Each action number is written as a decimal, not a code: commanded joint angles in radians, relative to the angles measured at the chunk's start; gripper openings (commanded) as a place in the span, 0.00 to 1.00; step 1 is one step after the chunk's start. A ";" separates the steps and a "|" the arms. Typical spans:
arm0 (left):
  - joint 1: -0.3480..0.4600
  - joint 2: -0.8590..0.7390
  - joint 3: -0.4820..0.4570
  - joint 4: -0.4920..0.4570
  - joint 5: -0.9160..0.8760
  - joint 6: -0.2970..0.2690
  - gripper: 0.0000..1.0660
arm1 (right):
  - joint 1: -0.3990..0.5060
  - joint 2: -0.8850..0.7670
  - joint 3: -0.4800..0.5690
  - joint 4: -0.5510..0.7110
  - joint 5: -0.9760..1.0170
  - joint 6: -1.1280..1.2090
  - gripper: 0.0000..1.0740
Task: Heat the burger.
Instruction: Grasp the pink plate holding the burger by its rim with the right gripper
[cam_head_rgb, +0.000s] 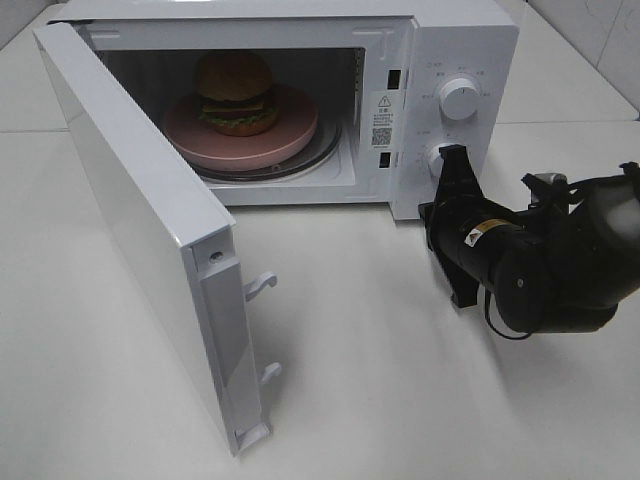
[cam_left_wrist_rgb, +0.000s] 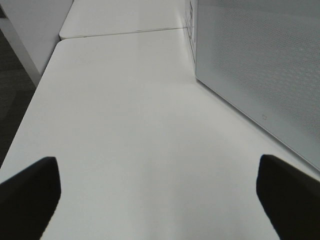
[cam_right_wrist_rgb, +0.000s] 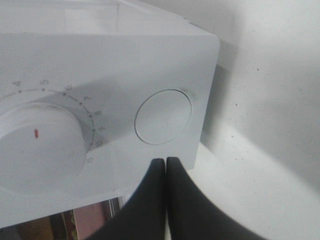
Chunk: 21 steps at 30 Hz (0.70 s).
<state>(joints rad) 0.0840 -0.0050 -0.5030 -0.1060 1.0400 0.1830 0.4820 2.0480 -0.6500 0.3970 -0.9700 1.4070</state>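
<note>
So the burger (cam_head_rgb: 235, 95) is sitting on the pink plate (cam_head_rgb: 290, 140) inside the microwave (cam_head_rgb: 450, 35), whose door (cam_head_rgb: 130, 220) is swung wide open on the left side; the right jaws are pinched tight together with nothing in them, tips up at the control panel just beside the round button (cam_right_wrist_rgb: 163, 116) next to the numbered dial (cam_right_wrist_rgb: 40, 147); can't tell if they're actually touching it. Left jaws are spread wide apart and empty, over the white table (cam_left_wrist_rgb: 130, 125) right alongside the door's mesh-patterned face.
</note>
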 joint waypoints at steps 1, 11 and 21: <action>0.001 -0.019 0.003 0.002 -0.004 -0.006 0.95 | 0.010 -0.027 0.020 0.020 -0.013 -0.028 0.00; 0.001 -0.019 0.003 0.004 -0.004 -0.006 0.95 | 0.038 -0.141 0.133 0.045 -0.018 -0.091 0.00; 0.001 -0.019 0.003 0.004 -0.004 -0.006 0.95 | 0.080 -0.413 0.259 0.011 0.143 -0.534 0.00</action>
<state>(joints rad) 0.0840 -0.0050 -0.5030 -0.1040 1.0400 0.1830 0.5580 1.7180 -0.4100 0.4280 -0.9160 1.0260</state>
